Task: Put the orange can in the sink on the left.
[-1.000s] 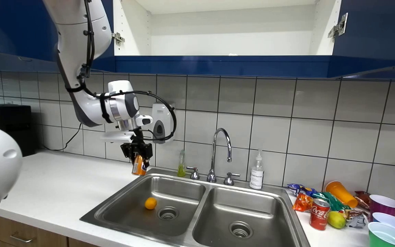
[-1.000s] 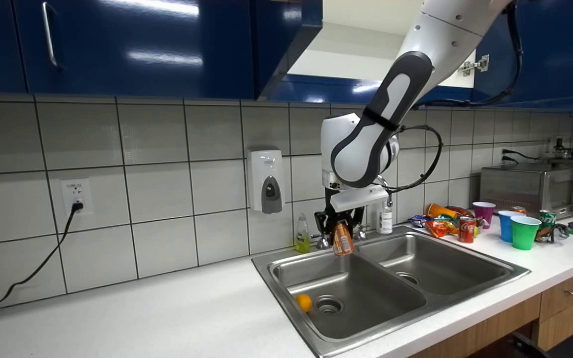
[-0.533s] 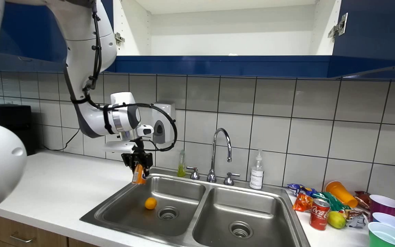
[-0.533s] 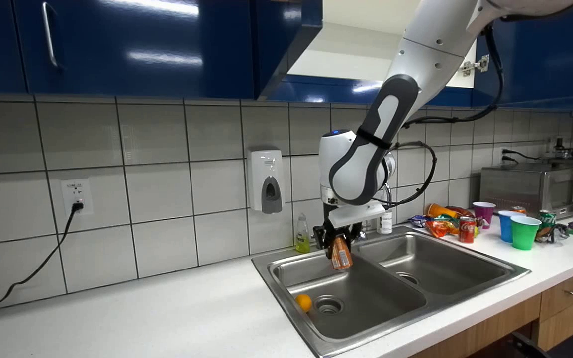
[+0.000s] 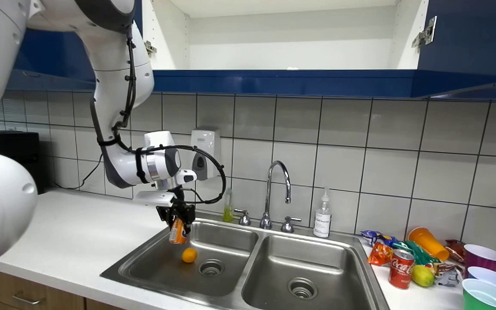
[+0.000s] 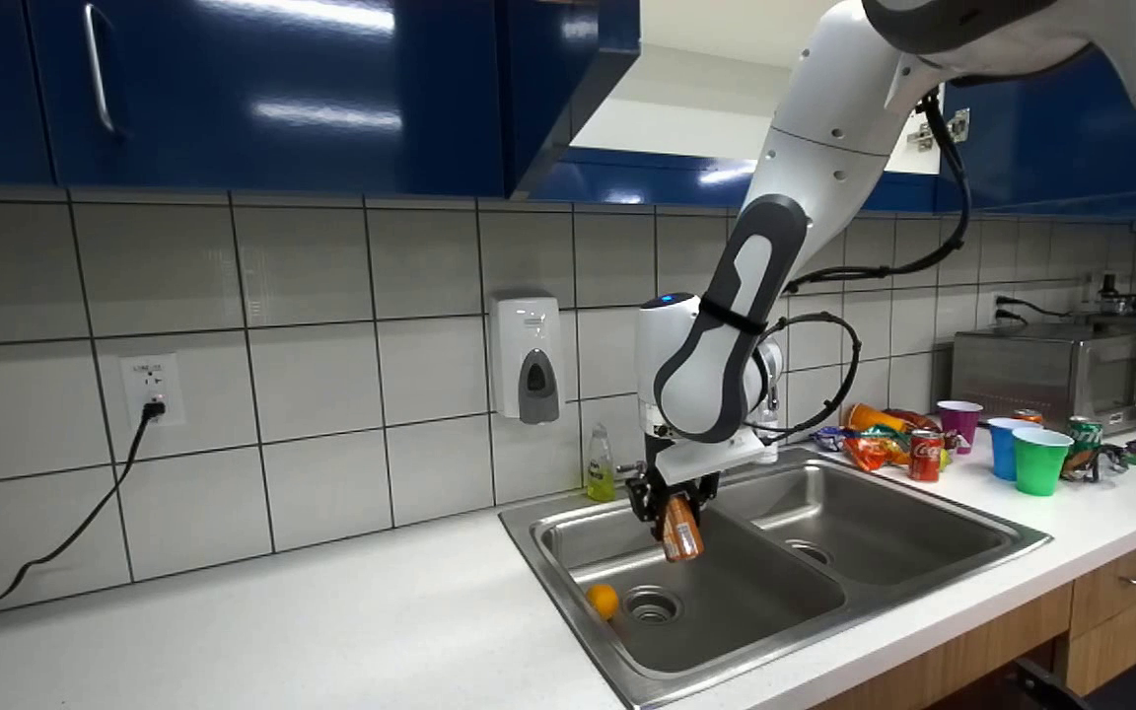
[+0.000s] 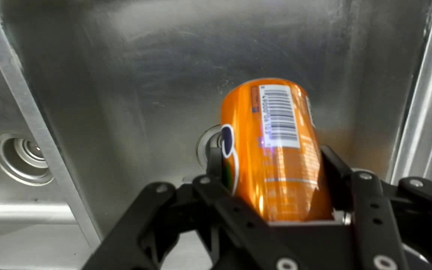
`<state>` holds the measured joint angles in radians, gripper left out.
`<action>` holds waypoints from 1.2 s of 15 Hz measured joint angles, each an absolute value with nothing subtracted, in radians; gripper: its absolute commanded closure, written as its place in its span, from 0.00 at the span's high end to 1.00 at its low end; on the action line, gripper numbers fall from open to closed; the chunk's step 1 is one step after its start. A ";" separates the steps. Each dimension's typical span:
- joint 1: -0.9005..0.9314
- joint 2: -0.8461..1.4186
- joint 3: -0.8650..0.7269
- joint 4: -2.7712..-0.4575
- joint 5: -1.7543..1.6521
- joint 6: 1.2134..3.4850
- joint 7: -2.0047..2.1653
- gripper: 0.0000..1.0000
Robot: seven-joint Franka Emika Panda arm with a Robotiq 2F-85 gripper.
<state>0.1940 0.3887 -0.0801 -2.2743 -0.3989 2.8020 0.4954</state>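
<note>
Where the orange can (image 5: 178, 232) is being held: it is being suspended above the left basin (image 5: 166, 275), tilted, its lower end being left free.
Gripper (image 7: 274, 165): its black jaws are being spaced only by the can's width, and the can is being clasped between them, one on each side.
Barcode (image 7: 280, 116): it is being displayed on the can in the wrist view, beside a dark blue marking (image 7: 227, 140) edged in white.
Drain (image 5: 210, 268): it is being partly hidden by the can in the wrist view.
Orange fruit (image 6: 602, 601): it is being supported on the floor of the left basin, near the drain and to its left.
Right basin (image 5: 317, 254): it is being parted from the left basin by a steel divider (image 5: 249, 267).
Faucet (image 5: 268, 198): it is being flanked by two handles (image 5: 244, 218) on the far side.
Right counter (image 5: 382, 277): it is being occupied by a red can (image 5: 401, 269), snack wrappers (image 5: 380, 254), a purple cup (image 5: 482, 265) and a green cup (image 6: 1039, 463).
</note>
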 measured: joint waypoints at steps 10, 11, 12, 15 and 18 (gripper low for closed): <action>0.229 0.522 -0.117 -2.212 -0.322 2.854 0.446 0.63; 0.229 0.531 -0.117 -2.209 -0.311 2.857 0.438 0.63; 0.229 0.537 -0.118 -2.207 -0.305 2.859 0.433 0.63; 0.229 0.542 -0.119 -2.203 -0.301 2.861 0.428 0.63; 0.230 0.542 -0.120 -2.201 -0.301 2.862 0.428 0.63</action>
